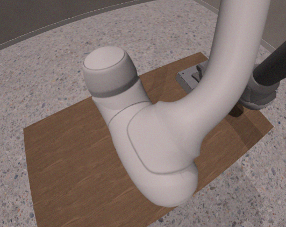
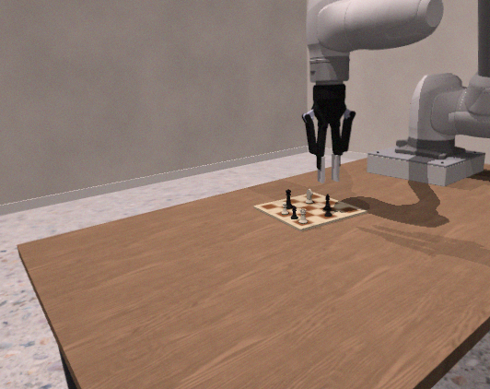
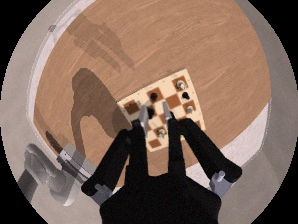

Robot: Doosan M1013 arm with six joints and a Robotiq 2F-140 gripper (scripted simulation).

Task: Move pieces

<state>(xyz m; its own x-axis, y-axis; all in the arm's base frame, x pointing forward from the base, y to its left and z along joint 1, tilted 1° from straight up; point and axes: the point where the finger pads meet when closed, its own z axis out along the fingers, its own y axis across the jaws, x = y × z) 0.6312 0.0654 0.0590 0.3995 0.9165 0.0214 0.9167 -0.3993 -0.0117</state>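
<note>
A small chessboard [image 2: 309, 209] lies on the wooden table, right of the middle in the exterior view. On it stand a tall black piece [image 2: 288, 199], a black pawn [image 2: 294, 213], a white piece [image 2: 303, 216], a white knight [image 2: 309, 195] and another black piece [image 2: 327, 205]. The square labels are too small to read. My gripper [image 2: 329, 176] hangs well above the board's far side, pointing down, with its fingers drawn close, a small gap between them and nothing held. In the wrist view the gripper [image 3: 156, 117] frames the board [image 3: 161, 111] far below. The top view shows only the arm; the board is hidden.
The robot's grey base block [image 2: 425, 166] stands on the table behind and right of the board; it also shows in the top view [image 1: 191, 76]. The arm's shadow falls across the table right of the board. The table's far edge is close behind the board.
</note>
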